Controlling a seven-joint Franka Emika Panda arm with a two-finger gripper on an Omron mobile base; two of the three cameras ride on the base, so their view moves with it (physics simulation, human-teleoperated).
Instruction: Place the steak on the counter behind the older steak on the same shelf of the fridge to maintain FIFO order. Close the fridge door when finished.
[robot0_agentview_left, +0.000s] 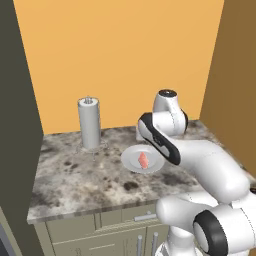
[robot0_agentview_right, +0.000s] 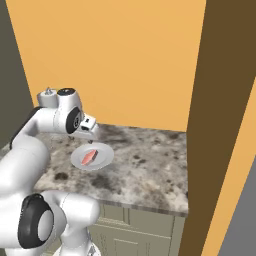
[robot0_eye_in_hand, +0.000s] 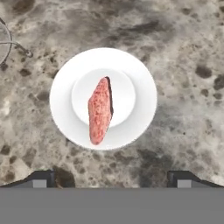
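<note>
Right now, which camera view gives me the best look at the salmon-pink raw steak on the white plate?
The hand view: it looks straight down on the salmon-pink raw steak, large and unobstructed, centred on the round white plate. Both base views show it small, with the arm close beside it.

Grey-brown mottled stone counter (robot0_agentview_left: 75, 175), set over pale grey-green cabinet fronts (robot0_agentview_left: 85, 232) with metal handles, running back to an orange wall.

Lying directly on it:
- One round white plate (robot0_agentview_left: 131, 161), shallow with a raised inner ring, near the middle of the worktop, flat on the stone. It carries a small salmon-pink raw meat wedge (robot0_eye_in_hand: 99, 111), lying across the plate's centre.
- One upright roll of pale grey paper towel (robot0_agentview_left: 90, 122) on a thin wire stand with a small knob on top, toward the back, left of the plate and apart from it.
</note>
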